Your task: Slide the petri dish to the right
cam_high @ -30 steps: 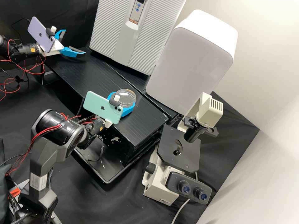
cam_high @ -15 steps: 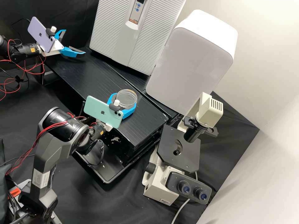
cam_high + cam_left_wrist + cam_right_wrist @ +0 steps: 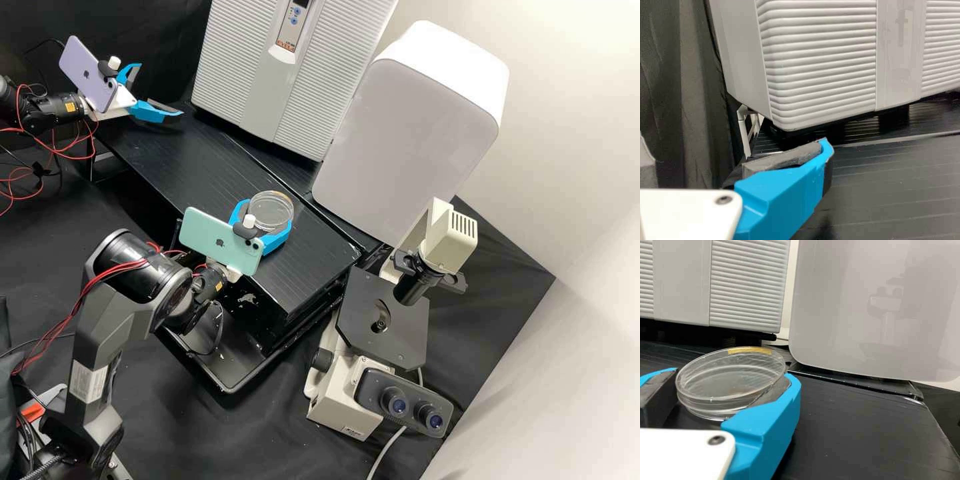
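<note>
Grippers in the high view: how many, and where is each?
2. The left gripper sits open at the bench's far-left end by the ribbed unit; the right gripper is mid-bench, fingers closed on the petri dish.

I read the dish as clear, glossy plastic, and the fingers as smooth blue plastic with matt grey pads. The bench looks black and finely ribbed with a slight sheen. The cabinet is ribbed off-white plastic, the box smooth white, the cloth matt black.
</note>
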Available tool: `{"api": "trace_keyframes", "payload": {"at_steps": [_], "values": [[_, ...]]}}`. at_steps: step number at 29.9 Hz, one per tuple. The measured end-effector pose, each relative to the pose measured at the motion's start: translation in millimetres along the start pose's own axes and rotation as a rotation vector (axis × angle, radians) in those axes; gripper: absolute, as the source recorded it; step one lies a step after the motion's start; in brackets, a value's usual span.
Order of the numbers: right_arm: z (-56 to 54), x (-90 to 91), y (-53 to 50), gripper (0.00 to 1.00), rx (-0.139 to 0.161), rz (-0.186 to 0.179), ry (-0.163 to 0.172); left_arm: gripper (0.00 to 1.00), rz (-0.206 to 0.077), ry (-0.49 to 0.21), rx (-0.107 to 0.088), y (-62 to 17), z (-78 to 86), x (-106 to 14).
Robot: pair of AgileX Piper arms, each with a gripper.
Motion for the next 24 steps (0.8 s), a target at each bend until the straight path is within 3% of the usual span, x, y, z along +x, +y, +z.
{"api": "trace_keyframes", "payload": {"at_steps": [18, 24], "values": [[-0.5, -1.2, 1.2, 1.0, 0.002, -0.017, -0.018, 1.0, 0.0, 0.0, 0.0, 0.0, 0.0, 0.0], [4.0, -5.0, 4.0, 1.0, -0.002, -0.004, -0.021, 1.0, 0.0, 0.0, 0.0, 0.0, 0.0, 0.0]]}}
